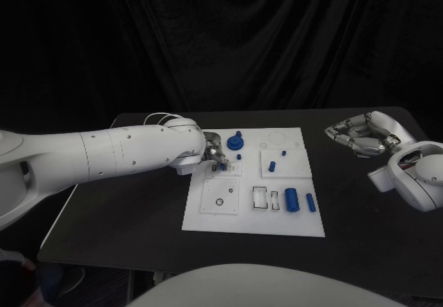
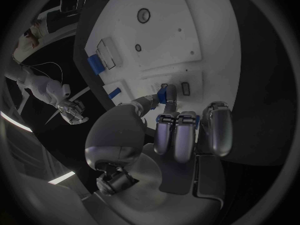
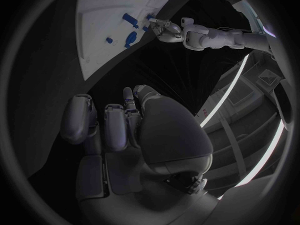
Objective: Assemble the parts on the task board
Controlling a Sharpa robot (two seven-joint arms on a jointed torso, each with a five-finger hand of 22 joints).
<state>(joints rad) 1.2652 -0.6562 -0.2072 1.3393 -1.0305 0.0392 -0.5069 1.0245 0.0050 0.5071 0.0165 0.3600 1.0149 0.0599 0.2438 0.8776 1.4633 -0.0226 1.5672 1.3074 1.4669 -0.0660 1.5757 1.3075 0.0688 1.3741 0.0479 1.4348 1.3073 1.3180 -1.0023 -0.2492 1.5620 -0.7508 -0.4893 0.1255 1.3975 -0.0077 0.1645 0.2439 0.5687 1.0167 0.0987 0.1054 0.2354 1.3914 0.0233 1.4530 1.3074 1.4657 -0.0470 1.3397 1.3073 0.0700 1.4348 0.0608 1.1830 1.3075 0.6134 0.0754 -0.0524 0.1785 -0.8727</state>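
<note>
Pinching a small blue part [image 2: 167,93] between its fingertips, the left silver hand [image 1: 211,153] is pressing it into the white task board [image 1: 305,224] on the black counter [image 1: 120,211]. Loose blue cylinders [image 1: 292,199] are waiting; right hand [image 1: 362,136] is hanging clenched, empty.

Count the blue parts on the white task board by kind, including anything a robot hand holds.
Large blue cylinders lying flat: 2
Small blue pegs: 4
Round blue knob-shaped part: 1
Small blue part pinched by the left robot hand: 1
Total: 8 blue parts
</note>
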